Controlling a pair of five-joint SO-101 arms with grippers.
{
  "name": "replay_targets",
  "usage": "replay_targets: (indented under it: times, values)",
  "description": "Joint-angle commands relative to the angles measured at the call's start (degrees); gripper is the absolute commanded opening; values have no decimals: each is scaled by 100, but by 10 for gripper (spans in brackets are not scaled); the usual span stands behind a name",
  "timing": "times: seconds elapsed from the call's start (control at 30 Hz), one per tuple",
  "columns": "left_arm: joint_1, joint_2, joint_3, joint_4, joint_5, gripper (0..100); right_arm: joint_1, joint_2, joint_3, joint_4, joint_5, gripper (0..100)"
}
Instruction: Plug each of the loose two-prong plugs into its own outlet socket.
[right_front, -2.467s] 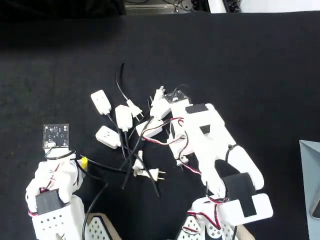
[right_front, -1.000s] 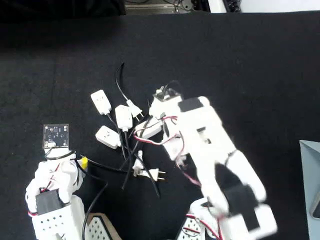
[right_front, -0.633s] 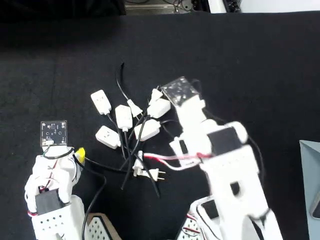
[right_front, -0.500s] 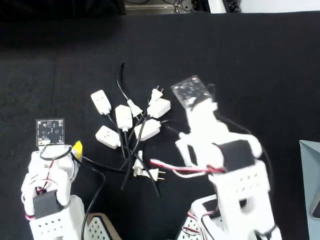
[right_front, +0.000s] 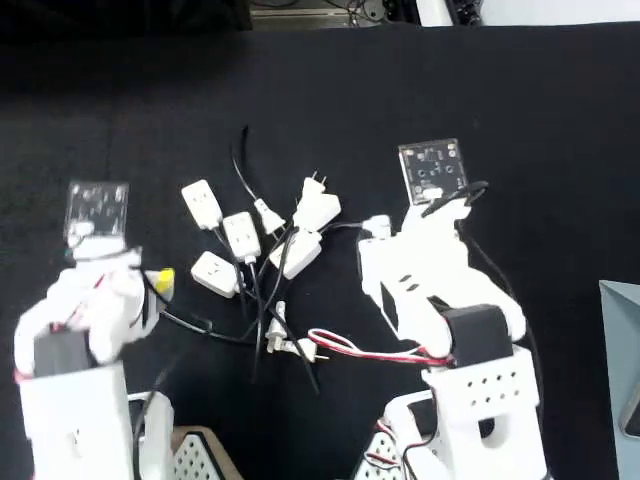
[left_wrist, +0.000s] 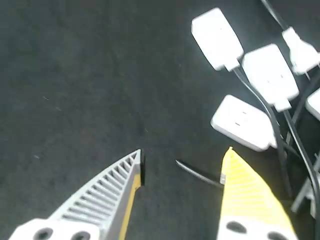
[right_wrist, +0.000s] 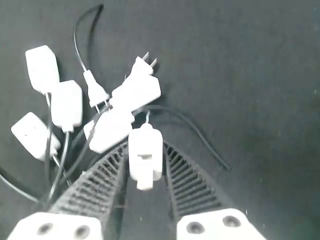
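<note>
Holds left gripper (left_wrist: 182, 155) spread wide, empty, at 8 o'clock over the surface (right_front: 540, 110). Clamps right gripper (right_wrist: 145, 146) on a white plug (right_wrist: 145, 162), arm rising from 5 o'clock, wrist pointing toward 11 o'clock.

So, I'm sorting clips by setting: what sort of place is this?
Probably a robotics lab bench: a left arm and a right arm sit at a black-covered table, with white outlet sockets and corded plugs laid out for practice.

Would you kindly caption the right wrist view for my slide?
Right gripper clasping a white plug near the clustered sockets.
</note>
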Motion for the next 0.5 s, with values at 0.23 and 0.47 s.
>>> replay_targets:
  times: [0.23, 0.47]
  values:
    - [1130, 1741, -1587, 44, 70, 262, 1266, -1516, -180, -211, 167, 12]
    - [2220, 2127, -1771, -185, 105, 262, 1881, -2053, -119, -193, 141, 12]
